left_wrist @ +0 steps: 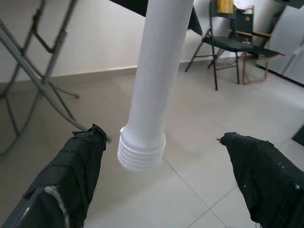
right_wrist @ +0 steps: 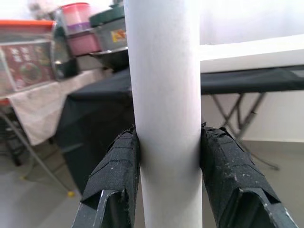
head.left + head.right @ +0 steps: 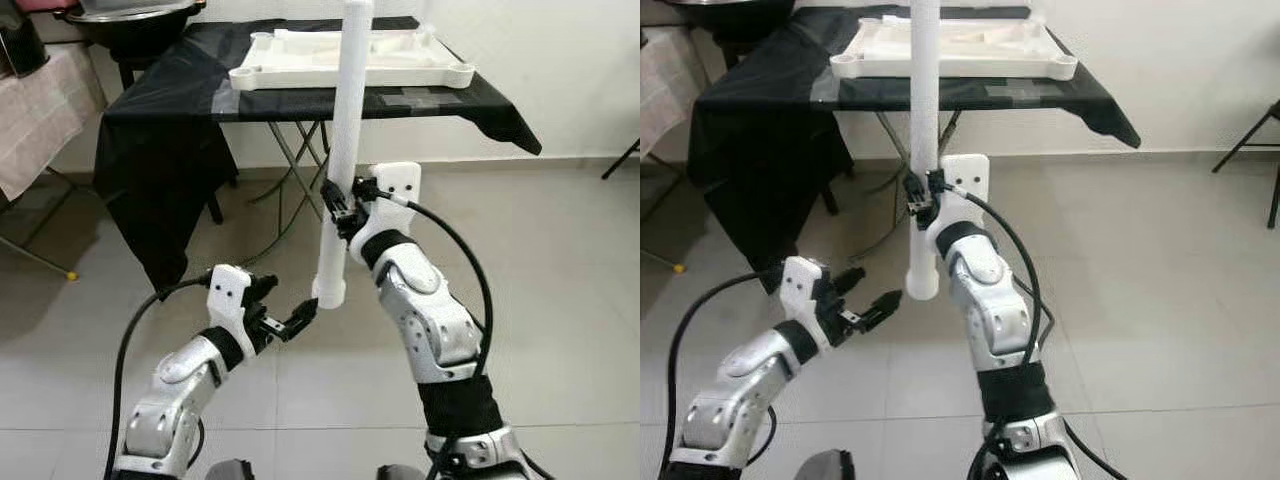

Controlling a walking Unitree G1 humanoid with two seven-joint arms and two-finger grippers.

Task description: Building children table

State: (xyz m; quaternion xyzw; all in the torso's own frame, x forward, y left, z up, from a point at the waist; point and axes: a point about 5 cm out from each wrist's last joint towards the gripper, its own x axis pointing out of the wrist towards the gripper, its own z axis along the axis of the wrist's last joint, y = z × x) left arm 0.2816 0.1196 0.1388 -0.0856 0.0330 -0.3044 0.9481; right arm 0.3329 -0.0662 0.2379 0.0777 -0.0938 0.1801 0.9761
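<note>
I have the right gripper point(image 3: 337, 208) clamped on the white table leg point(image 3: 343, 150), both black fingers point(image 2: 116, 175) pressed flat against opposite sides of the tube. The leg stands nearly upright in the air above the tiled floor point(image 3: 560, 290), with its ribbed, threaded end point(image 1: 141, 153) pointing down. My grip sits on the lower part of the tube, above that ribbed end.

The left gripper point(image 3: 296, 319) sits low and just beside the leg's bottom end, fingers spread apart with nothing between them. In the left wrist view the ribbed end lies between the two fingertips point(image 1: 83, 156), closer to one of them; I cannot tell whether it touches.

Ahead, the white tabletop point(image 3: 350, 60) lies upside down on a folding table draped in black cloth point(image 3: 160, 130). A folding chair point(image 1: 228, 40) stands near the wall.
</note>
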